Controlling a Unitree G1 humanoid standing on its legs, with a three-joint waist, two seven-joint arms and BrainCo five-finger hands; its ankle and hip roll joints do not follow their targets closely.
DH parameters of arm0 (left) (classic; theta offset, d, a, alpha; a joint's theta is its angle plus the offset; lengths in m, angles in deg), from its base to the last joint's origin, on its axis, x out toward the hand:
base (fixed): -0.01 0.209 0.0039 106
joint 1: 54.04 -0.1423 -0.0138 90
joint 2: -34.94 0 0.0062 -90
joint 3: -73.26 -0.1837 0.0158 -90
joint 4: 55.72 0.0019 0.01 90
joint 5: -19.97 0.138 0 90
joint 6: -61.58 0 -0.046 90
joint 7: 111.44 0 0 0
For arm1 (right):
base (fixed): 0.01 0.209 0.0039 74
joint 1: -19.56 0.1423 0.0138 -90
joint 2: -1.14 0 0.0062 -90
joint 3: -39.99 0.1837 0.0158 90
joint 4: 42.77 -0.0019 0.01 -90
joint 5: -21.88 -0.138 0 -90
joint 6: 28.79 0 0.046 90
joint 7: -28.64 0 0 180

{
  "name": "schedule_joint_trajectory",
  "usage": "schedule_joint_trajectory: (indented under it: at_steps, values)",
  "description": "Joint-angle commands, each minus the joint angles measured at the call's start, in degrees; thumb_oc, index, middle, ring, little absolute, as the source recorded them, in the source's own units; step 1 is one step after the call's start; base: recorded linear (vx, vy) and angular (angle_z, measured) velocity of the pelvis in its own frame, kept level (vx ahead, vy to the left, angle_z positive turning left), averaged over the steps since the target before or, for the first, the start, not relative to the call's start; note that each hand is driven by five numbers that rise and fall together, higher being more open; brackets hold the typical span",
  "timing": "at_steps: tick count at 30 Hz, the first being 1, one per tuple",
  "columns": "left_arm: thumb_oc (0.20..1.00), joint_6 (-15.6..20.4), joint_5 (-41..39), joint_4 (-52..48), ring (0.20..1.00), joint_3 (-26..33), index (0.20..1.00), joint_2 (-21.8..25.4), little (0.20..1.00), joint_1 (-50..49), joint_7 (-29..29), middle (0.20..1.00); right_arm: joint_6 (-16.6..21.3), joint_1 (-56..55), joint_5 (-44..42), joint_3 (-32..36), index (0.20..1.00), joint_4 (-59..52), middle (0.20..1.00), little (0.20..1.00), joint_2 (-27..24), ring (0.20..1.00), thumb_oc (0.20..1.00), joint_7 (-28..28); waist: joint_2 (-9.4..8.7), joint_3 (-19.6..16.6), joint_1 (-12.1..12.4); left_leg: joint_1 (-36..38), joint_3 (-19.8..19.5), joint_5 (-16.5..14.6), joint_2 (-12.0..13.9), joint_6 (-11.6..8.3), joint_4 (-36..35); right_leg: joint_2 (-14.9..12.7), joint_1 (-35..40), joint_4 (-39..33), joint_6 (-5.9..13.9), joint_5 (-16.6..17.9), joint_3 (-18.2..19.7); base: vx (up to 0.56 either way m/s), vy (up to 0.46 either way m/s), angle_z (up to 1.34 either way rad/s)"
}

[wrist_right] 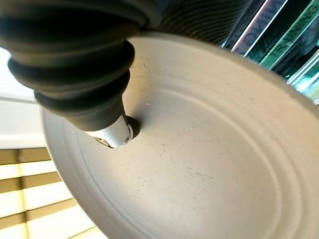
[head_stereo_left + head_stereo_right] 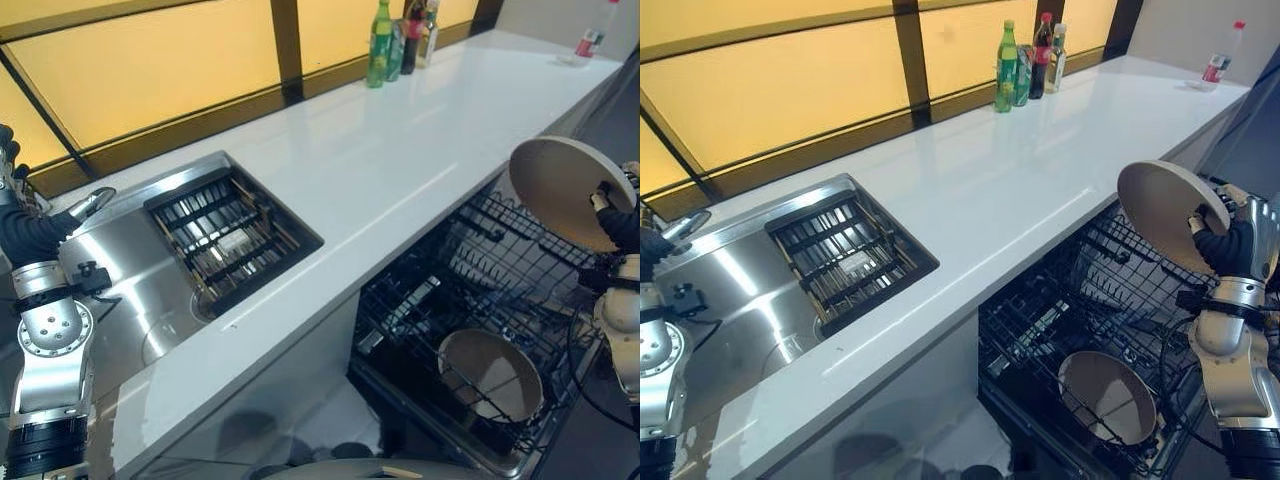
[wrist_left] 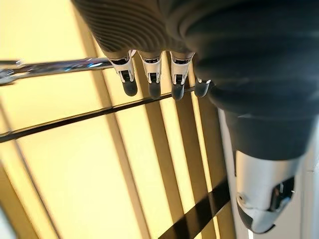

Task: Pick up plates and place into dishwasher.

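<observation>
**Over the rack, right hand with a plate**

Above the open dishwasher (image 2: pixel 1080 330) I see my right hand (image 2: pixel 1225 243) gripping a beige plate (image 2: pixel 1160 212) by its rim, thumb (image 1: pixel 113 133) pressed against the plate's face and the fingers curled behind it. The plate is tilted on edge, raised clear of the black wire rack (image 2: pixel 500 290) below. A second plate (image 2: pixel 492 372) of the same colour already leans in the rack's near corner.

My left hand (image 3: pixel 149 69) sits far off at the left, up beside the steel sink (image 2: pixel 150 270), its fingers straight and relaxed with nothing in them; I see them pointing toward the yellow window panels (image 2: pixel 150 60). A dark grid rack (image 2: pixel 845 255) sits inside the sink. The white surface (image 2: pixel 400 150) runs along the window, with a cluster of bottles (image 2: pixel 400 40) at its far end and one small bottle (image 2: pixel 1218 60) apart, near the far right corner.
</observation>
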Motion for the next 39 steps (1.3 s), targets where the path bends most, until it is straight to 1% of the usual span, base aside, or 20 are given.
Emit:
schedule_joint_trajectory:
  at_steps: [1,4,7,10,12,15,19,23,26,30,32,35,39]
  values:
    - [1.0,-0.6,-1.4,1.1,1.0,-0.8,1.0,5.3,1.0,4.8,2.4,1.0,-0.6,6.4,0.7,-0.5,0.2,0.3,0.2,0.2,-3.1,0.2,0.2,2.8,-1.32,0.9,-0.9,-6.0,-3.3,-2.4,-1.0,2.32,7.2,-3.1,-1.2,2.9,3.51,0.1,6.3,0.08,-0.317,0.09]
    - [1.0,-1.2,-2.4,-0.1,1.0,1.0,1.0,4.4,1.0,1.5,0.6,1.0,-1.9,4.2,-1.1,1.0,0.2,-0.6,0.2,0.2,-3.5,0.2,0.2,1.4,-1.25,1.0,-0.5,-6.2,-4.1,-2.3,0.6,1.5,7.4,-2.2,-1.0,2.7,3.22,-0.8,5.6,0.07,-0.296,-0.01]
    - [1.0,-1.1,-2.5,-0.3,1.0,0.5,1.0,3.9,1.0,1.7,0.7,1.0,-1.3,4.1,-1.1,0.3,0.2,1.5,0.2,0.2,-3.2,0.2,0.2,3.8,-0.91,2.0,-0.3,-7.5,-4.8,-1.2,2.0,0.54,6.5,-1.2,-2.0,2.6,2.49,-1.3,4.8,-0.07,-0.26,0.05]
    - [1.0,-1.0,-2.0,0.3,1.0,-1.0,1.0,4.1,1.0,3.6,2.7,1.0,-1.7,6.4,-1.3,-1.3,0.2,2.7,0.2,0.2,-3.6,0.2,0.2,5.8,-0.04,4.3,-0.7,-9.5,-5.5,0.4,3.3,-0.44,5.5,-0.1,-4.1,3.4,1.64,-1.9,3.6,-0.16,-0.204,0.15]
    - [1.0,-0.9,-1.5,0.4,1.0,-2.4,1.0,4.3,1.0,5.0,5.1,1.0,-2.0,8.8,-1.8,-2.3,0.2,3.5,0.2,0.2,-4.5,0.2,0.2,7.2,0.77,6.7,-1.1,-11.9,-6.1,1.5,3.9,-0.96,5.7,0.5,-6.5,4.8,1.01,-2.2,3.0,-0.24,-0.158,0.17]
    - [1.0,-0.4,-1.5,1.1,1.0,-4.0,1.0,4.5,1.0,6.6,8.5,1.0,-2.6,12.4,-1.3,-4.0,0.2,4.6,0.2,0.2,-5.8,0.2,0.2,9.2,2.31,9.6,-1.7,-15.9,-6.8,2.9,4.4,-1.51,6.7,1.5,-10.5,7.0,-0.11,-2.5,2.2,-0.22,-0.113,0.14]
    - [1.0,-0.7,-2.1,0.9,1.0,-5.3,1.0,5.5,1.0,7.4,11.7,1.0,-4.2,15.3,-0.6,-5.8,0.2,7.4,0.2,0.2,-8.9,0.2,0.2,11.7,3.74,11.9,-2.2,-19.0,-6.9,4.3,4.6,-1.84,7.0,2.1,-13.5,8.3,-1.03,-2.9,1.4,-0.12,-0.079,0.07]
    - [1.0,-1.2,-3.5,1.1,1.0,-5.8,1.0,6.1,1.0,8.4,12.6,1.0,-4.4,16.4,-1.2,-5.8,0.2,9.3,0.2,0.2,-10.9,0.2,0.2,14.1,4.63,13.1,-2.7,-21.1,-6.5,5.3,4.9,-2.19,6.8,2.6,-15.8,9.0,-1.67,-3.1,0.8,-0.07,-0.071,0.02]
    - [1.0,-1.1,-4.0,1.6,1.0,-6.0,1.0,6.6,1.0,8.9,12.9,1.0,-6.2,17.1,0.2,-5.5,0.2,10.0,0.2,0.2,-12.5,0.2,0.2,15.0,5.09,14.0,-3.0,-22.3,-6.3,5.7,4.9,-2.3,6.7,3.0,-17.0,9.5,-2.06,-3.3,0.7,-0.05,-0.066,-0.05]
    - [1.0,-1.2,-4.3,1.9,1.0,-6.4,1.0,7.7,1.0,9.7,13.6,1.0,-8.4,18.0,1.8,-5.6,0.2,12.1,0.2,0.2,-16.2,0.2,0.2,16.4,5.81,15.0,-3.4,-23.7,-5.9,6.2,4.8,-2.43,7.1,3.3,-18.2,9.9,-2.39,-3.4,0.5,-0.03,-0.038,-0.04]
    - [1.0,-1.2,-4.4,1.8,1.0,-6.4,1.0,8.1,1.0,9.8,13.7,1.0,-8.4,18.2,1.3,-5.6,0.2,12.7,0.2,0.2,-17.0,0.2,0.2,16.3,5.96,15.2,-3.4,-24.1,-5.9,6.3,4.7,-2.41,7.2,3.3,-18.4,10.0,-2.44,-3.4,0.5,-0.02,-0.034,-0.05]
    - [1.0,-1.7,-4.8,1.9,1.0,-6.1,1.0,9.3,1.0,10.4,13.4,1.0,-8.1,17.9,1.8,-5.7,0.2,13.2,0.2,0.2,-18.4,0.2,0.2,12.3,6.13,15.9,-3.5,-24.9,-5.8,6.4,4.4,-2.4,7.7,3.3,-19.0,10.3,-2.52,-3.5,0.4,-0.01,-0.027,-0.01]
    - [1.0,-2.1,-5.0,2.2,1.0,-6.1,1.0,10.3,1.0,11.2,12.8,1.0,-7.3,18.1,1.7,-7.8,0.2,13.8,0.2,0.2,-19.3,0.2,0.2,6.0,6.32,16.7,-3.5,-25.4,-5.6,6.6,4.1,-2.33,7.6,3.1,-19.4,10.4,-2.52,-3.4,0.1,0.0,0.0,0.0]
